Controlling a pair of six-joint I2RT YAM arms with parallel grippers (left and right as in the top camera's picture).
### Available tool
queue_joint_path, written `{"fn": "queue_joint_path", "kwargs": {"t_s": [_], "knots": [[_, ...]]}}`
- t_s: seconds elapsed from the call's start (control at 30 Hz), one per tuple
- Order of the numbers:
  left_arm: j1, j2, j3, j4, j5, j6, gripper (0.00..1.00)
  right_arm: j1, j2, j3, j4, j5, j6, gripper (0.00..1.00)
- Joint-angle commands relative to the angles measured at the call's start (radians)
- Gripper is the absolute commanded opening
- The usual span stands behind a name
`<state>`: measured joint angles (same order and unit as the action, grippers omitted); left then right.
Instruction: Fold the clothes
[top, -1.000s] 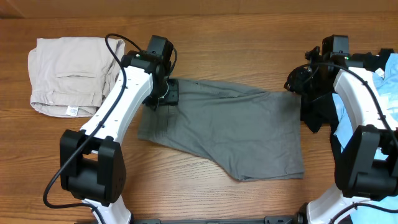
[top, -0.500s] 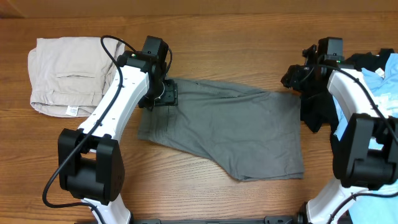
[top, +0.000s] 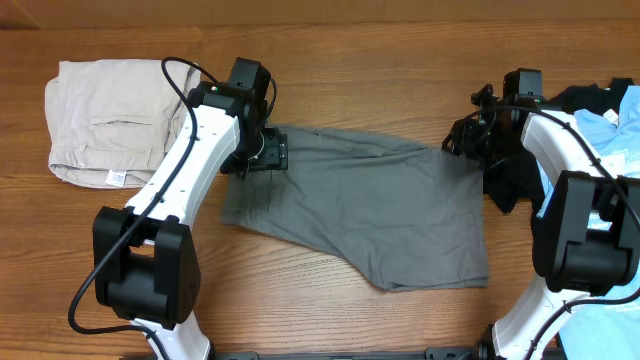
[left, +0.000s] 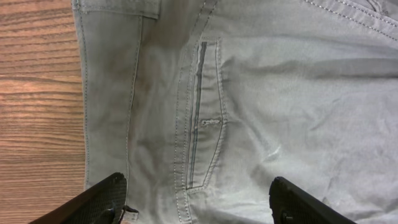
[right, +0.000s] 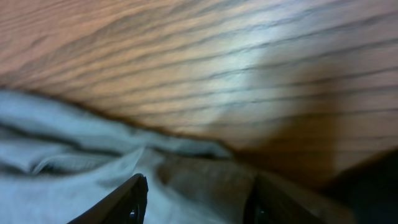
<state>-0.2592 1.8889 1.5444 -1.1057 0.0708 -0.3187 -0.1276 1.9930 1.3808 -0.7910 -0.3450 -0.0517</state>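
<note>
Jaws both stand apart: left jaws over the pocket (left: 202, 118) of the grey shorts (top: 370, 210), at their 9 o'clock end; right jaws over their 3 o'clock edge. The shorts lie spread mid-counter (top: 400, 60); beige shorts (top: 105, 120) sit at 10 o'clock.

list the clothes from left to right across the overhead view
beige shorts → grey shorts → black garment → light blue t-shirt
</note>
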Motion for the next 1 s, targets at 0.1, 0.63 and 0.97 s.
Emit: {"fn": "queue_joint_path", "kwargs": {"t_s": [0.1,0.63,0.97], "knots": [[0.004,0.003,-0.013,-0.001,-0.003,0.001,0.77,0.001,0.015,-0.005,-0.076,-0.087,-0.088,0.56],[0.004,0.004,-0.02,0.08,-0.051,0.002,0.96,0.001,0.015,-0.005,-0.06,-0.083,-0.079,0.06],[0.056,0.004,-0.02,0.213,-0.104,0.177,0.92,0.001,0.015,-0.005,-0.055,-0.083,-0.08,0.06]]}}
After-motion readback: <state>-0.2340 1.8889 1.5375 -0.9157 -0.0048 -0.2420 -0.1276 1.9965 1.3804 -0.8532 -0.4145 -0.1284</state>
